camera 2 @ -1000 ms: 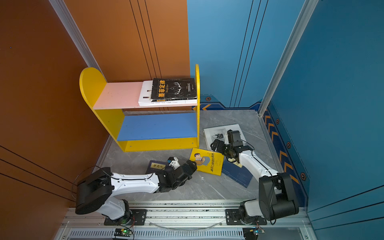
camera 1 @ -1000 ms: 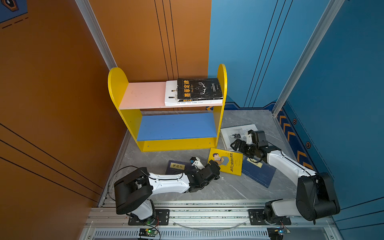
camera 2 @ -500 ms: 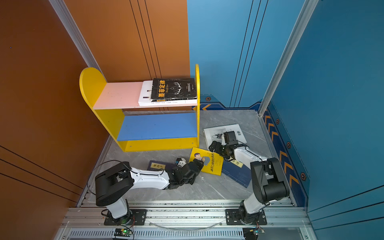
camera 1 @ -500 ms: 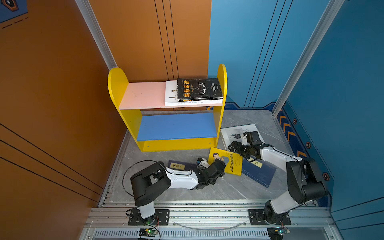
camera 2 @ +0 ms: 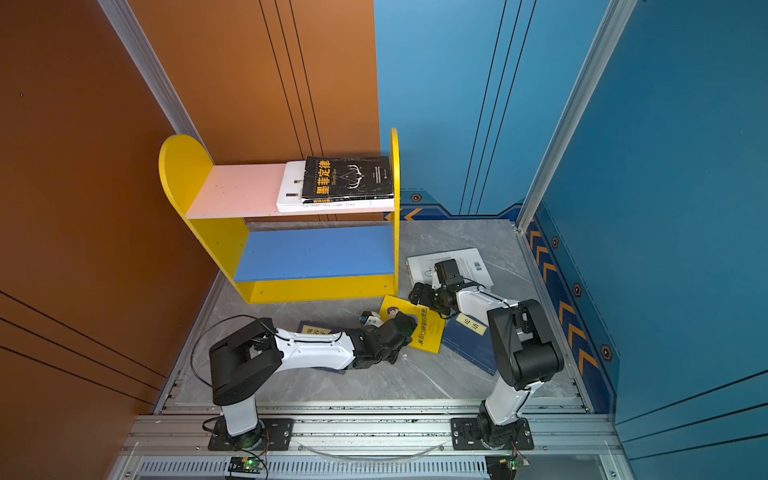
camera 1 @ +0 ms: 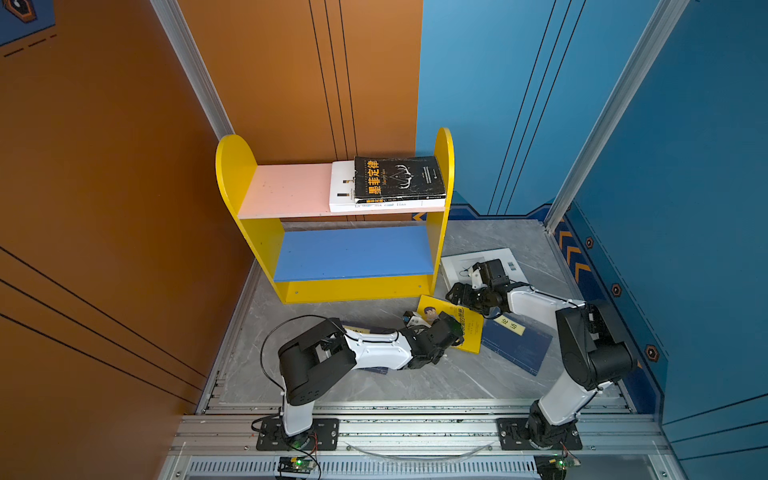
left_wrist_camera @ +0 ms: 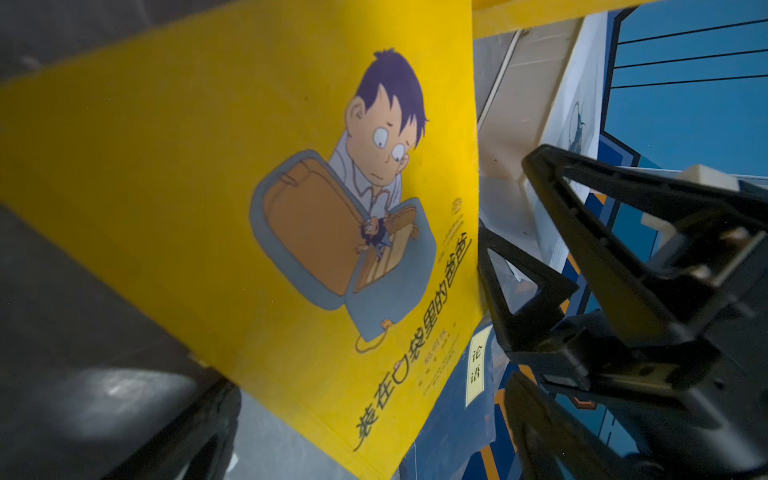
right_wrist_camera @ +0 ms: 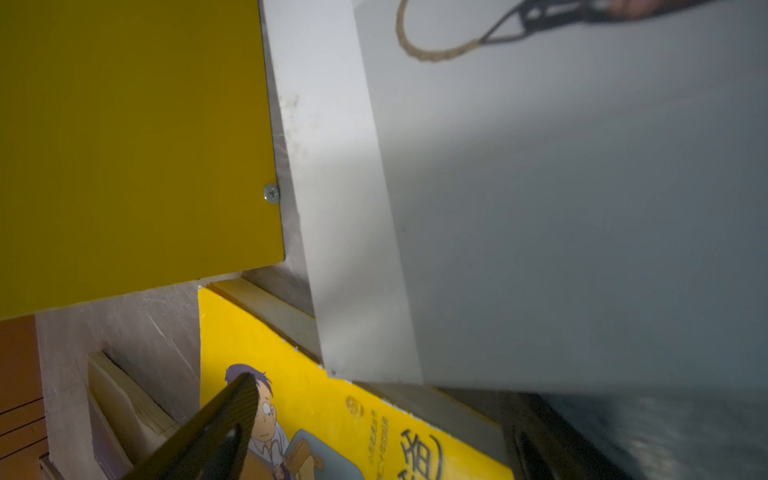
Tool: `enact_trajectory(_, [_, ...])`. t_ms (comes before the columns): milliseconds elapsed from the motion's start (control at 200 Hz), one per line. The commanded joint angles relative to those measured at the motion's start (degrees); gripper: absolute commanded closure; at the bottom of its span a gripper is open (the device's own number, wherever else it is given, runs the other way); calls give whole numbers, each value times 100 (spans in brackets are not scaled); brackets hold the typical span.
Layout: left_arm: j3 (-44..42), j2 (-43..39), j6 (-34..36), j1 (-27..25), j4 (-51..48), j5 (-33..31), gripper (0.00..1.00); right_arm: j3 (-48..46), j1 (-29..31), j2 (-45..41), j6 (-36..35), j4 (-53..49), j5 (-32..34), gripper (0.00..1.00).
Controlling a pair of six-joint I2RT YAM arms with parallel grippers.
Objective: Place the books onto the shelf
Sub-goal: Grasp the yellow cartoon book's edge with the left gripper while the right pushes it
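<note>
My left end effector, jaws spread wide on nothing, sits at the near corner of the yellow paperback with the cartoon man, and my right end effector, jaws also apart, hovers at its far edge; so close together, I judge they could collide, or a pinch could catch only the cover and fan the pages. The paperback lies cover-up on the grey marbled tabletop just before the small yellow shelf, one side propped on a navy paperback, so it may slide. The man's head points toward the shelf; the long axis probably runs likewise, though foreshortening leaves doubt.
</note>
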Motion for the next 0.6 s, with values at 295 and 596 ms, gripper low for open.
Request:
enact_trajectory(295, [-301, -163, 996, -32, 945, -735, 8, 51, 171, 39, -62, -589, -482, 12])
enact_trajectory(596, [-702, -248, 1087, -71, 1722, -886, 36, 72, 317, -405, 218, -741, -815, 13])
